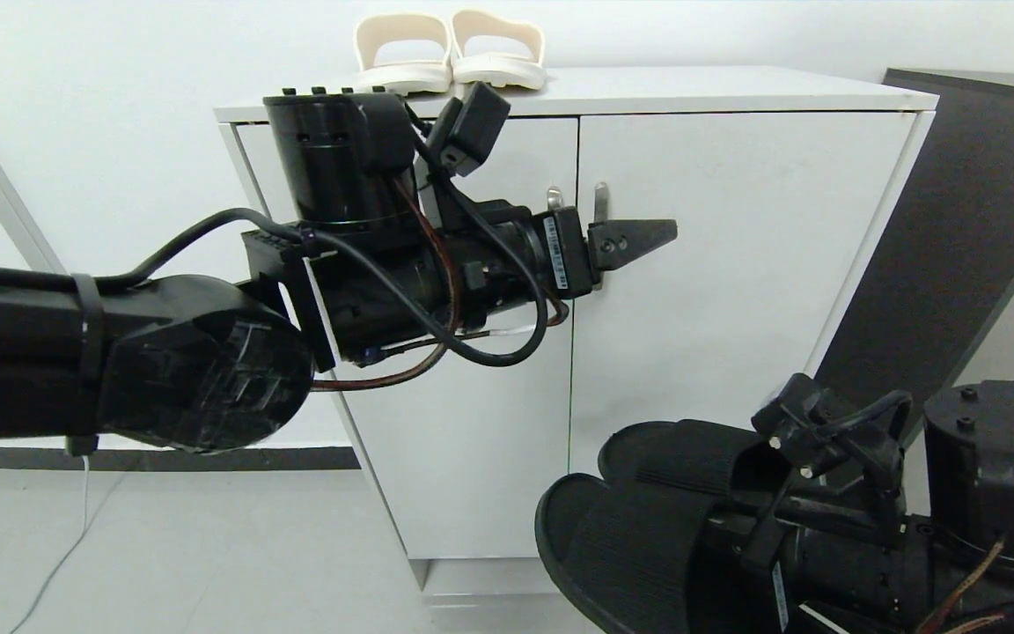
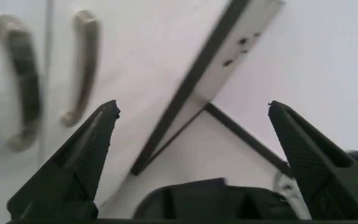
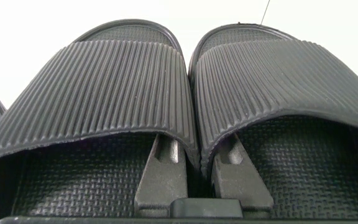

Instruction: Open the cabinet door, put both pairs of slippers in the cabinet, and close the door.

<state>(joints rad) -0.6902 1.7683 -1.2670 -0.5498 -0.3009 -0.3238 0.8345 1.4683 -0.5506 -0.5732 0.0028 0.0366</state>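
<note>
Doors of the cabinet (image 1: pixel 736 308) shut. The left hand (image 1: pixel 639 239), spread wide and empty, hovers just before the vertical door handles (image 1: pixel 600 204), neither between its fingers; this arm is nearer. The right hand (image 3: pixel 197 180), low and well apart, grips the black slippers (image 1: pixel 648 519); cream slippers (image 1: pixel 450 53) rest on the cabinet top.

1. Cabinet top (image 1: pixel 718 88): white, level panel above two shut doors.
2. Cream slippers (image 1: pixel 450 53): one pair, side by side, resting on the cabinet top near its front edge, left of the middle.
3. Floor (image 1: pixel 208 546): pale; the cabinet (image 1: pixel 718 308) stands on it.
</note>
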